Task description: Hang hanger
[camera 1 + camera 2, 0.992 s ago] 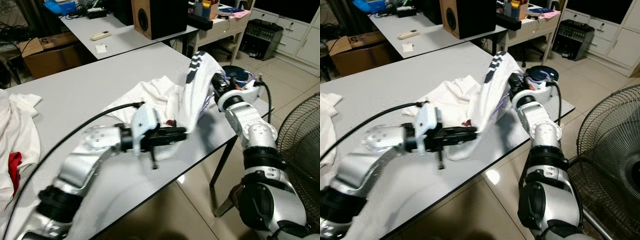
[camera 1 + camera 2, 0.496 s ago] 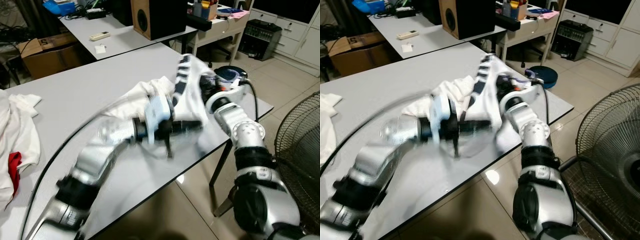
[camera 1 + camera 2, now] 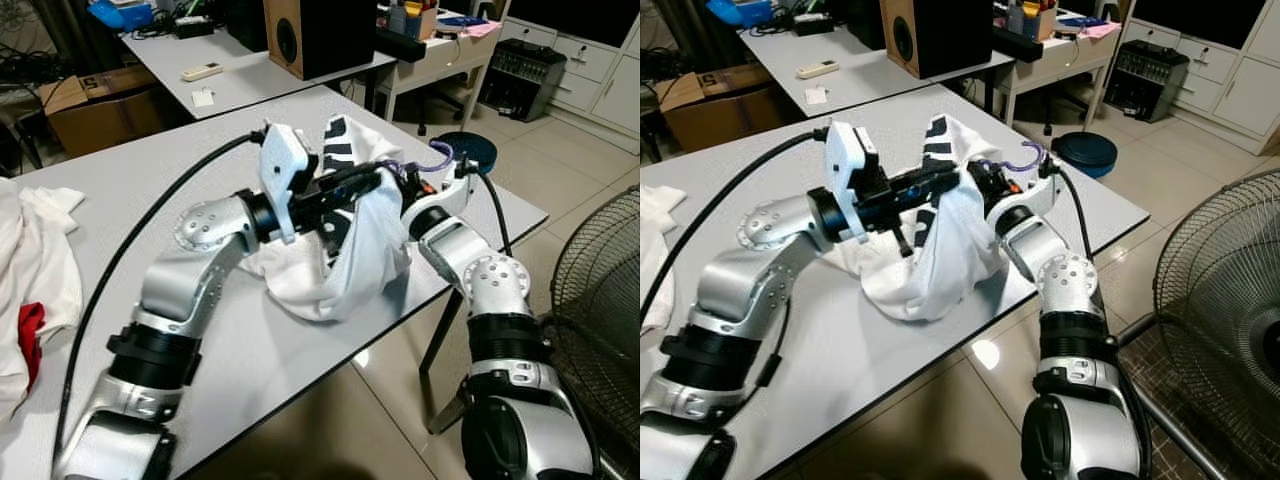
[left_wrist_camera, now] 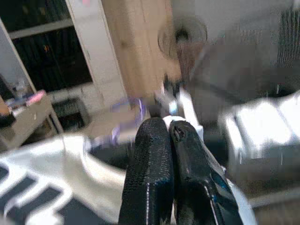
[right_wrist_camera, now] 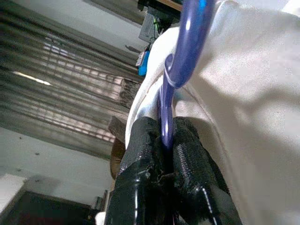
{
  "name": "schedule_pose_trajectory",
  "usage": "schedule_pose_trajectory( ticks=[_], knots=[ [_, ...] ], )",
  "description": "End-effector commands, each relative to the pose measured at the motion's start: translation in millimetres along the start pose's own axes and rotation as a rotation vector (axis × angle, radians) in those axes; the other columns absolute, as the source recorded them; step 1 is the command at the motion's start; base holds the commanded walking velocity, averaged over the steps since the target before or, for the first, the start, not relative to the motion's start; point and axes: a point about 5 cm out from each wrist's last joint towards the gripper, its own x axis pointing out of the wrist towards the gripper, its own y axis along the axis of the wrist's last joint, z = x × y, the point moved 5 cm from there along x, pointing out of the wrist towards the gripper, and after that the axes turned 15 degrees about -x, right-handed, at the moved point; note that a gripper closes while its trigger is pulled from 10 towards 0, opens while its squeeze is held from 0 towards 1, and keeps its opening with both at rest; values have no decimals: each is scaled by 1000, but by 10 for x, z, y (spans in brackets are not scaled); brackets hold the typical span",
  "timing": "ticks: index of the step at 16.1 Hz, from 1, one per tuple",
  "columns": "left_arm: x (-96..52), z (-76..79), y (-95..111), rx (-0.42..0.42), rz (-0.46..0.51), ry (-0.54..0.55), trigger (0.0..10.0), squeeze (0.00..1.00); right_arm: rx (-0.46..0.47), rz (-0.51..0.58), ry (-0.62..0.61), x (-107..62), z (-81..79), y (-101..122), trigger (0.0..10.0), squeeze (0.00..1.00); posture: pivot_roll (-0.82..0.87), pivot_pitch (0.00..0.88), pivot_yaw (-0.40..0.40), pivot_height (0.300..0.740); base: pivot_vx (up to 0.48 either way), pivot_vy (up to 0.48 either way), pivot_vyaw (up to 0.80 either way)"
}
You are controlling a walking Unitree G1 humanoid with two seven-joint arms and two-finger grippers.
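A: Head views first. What's on the table (image 3: 130, 190)?

B: A white shirt (image 3: 345, 255) with dark stripes, bunched up near the table's right edge and lifted between both arms. The left gripper (image 3: 370, 180) reaches across from the left into the top of the cloth. The right gripper (image 3: 985, 185) meets it from the right, mostly buried in the fabric. A purple hanger (image 3: 1025, 158) hook curls out just above the right wrist.

A: Anything else around?

B: More white clothes (image 3: 35, 260) with a red patch lie at the table's left end, well apart. Behind stands a second table with a speaker (image 3: 315, 35) and a remote (image 3: 200, 70). A fan (image 3: 600, 290) stands on the floor at the right.

A: Left wrist view?

B: Blurred. The two black fingers (image 4: 152, 173) are pressed together, tip to tip; I cannot tell whether any cloth is caught between them. Striped shirt lies below them, and a purple curve of the hanger (image 4: 126, 110) shows beyond.

A: Right wrist view?

B: Clear. The black fingers (image 5: 140, 187) are clamped on the hanger (image 5: 180, 61), its purple stem running up between them, with white shirt (image 5: 248, 93) draped against it.
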Motion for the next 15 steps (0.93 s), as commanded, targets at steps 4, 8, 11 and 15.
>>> schedule_pose_trajectory(
  ticks=[4,8,11,15],
  knots=[
    [-61,-27,-341,-30,-183,12,10000,1000,21,29,25,-55,-59,114,10000,0,15,0,56,740,0,0,0],
    [-242,-70,-405,-72,-272,7,10000,1000,-19,56,-6,-105,25,226,10000,0,18,0,58,740,0,0,0],
    [-396,-219,-450,-77,-311,66,10000,1000,-68,46,-16,-127,41,254,10000,0,21,0,57,740,0,0,0],
    [-755,-405,-303,-136,-225,205,10000,1000,-317,-23,-40,-238,31,272,10000,0,17,0,62,740,0,0,400]
  ],
)
